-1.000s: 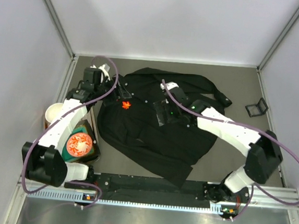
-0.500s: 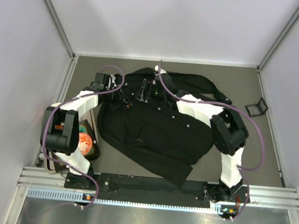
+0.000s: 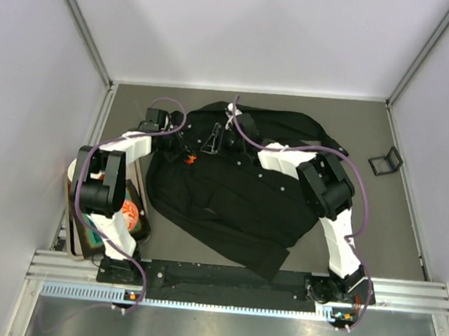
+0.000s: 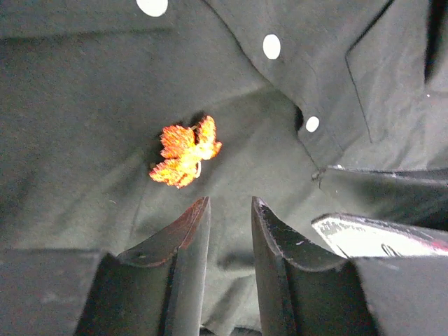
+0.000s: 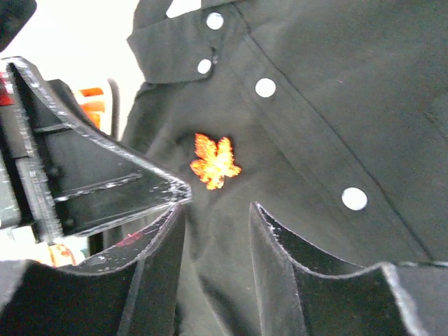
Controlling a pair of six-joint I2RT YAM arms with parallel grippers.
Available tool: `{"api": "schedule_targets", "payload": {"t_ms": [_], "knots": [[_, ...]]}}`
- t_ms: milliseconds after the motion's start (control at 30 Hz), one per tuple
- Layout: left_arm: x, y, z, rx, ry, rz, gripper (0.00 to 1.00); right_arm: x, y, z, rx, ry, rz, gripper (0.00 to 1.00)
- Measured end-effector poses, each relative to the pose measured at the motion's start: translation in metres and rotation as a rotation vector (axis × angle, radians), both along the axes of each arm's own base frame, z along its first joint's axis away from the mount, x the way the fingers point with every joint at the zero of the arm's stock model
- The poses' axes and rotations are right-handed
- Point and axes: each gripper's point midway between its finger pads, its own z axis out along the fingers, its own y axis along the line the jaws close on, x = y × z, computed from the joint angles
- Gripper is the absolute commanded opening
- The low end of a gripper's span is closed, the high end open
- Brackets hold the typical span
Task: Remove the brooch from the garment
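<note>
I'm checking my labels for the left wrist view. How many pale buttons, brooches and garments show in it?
Pale buttons: 3 (one cut off by the top edge)
Brooch: 1
Garment: 1
Total: 5

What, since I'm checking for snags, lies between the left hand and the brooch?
Only bare garment fabric, shown in the left wrist view; the left hand sits just short of the brooch.
</note>
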Motion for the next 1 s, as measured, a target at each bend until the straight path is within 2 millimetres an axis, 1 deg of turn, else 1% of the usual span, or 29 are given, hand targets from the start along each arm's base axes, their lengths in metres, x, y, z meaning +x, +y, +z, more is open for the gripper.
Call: {"api": "schedule_targets", "payload": {"t_ms": [67,100,200,333,433,533,733,867,1000], "knots": [[0.004,0.003,-0.004,0.016,0.004,0.013,0.34,-0.001,0.008,0.003,0.030,0.002,0.021,0.39],[0.006,0.005,-0.005,0.021,0.003,0.020,0.34,-0.001,0.011,0.004,0.048,0.004,0.029,0.36],[0.015,0.012,-0.003,0.032,-0.015,0.043,0.33,-0.003,0.022,0.004,0.097,0.024,0.057,0.36],[0.028,0.017,-0.003,0.034,-0.040,0.064,0.30,-0.007,0.032,-0.004,0.126,0.058,0.084,0.36],[0.035,0.016,-0.012,0.026,-0.033,0.075,0.29,-0.009,0.033,-0.011,0.121,0.079,0.092,0.36],[0.037,0.014,-0.022,0.010,-0.018,0.080,0.28,-0.009,0.034,-0.013,0.119,0.084,0.096,0.37],[0.041,0.016,-0.024,0.012,-0.030,0.097,0.29,-0.009,0.037,-0.013,0.126,0.091,0.107,0.37],[0.042,0.017,-0.025,0.017,-0.040,0.102,0.29,-0.012,0.042,-0.018,0.132,0.108,0.120,0.37],[0.043,0.018,-0.026,0.014,-0.046,0.107,0.28,-0.019,0.046,-0.028,0.137,0.143,0.131,0.38]]}}
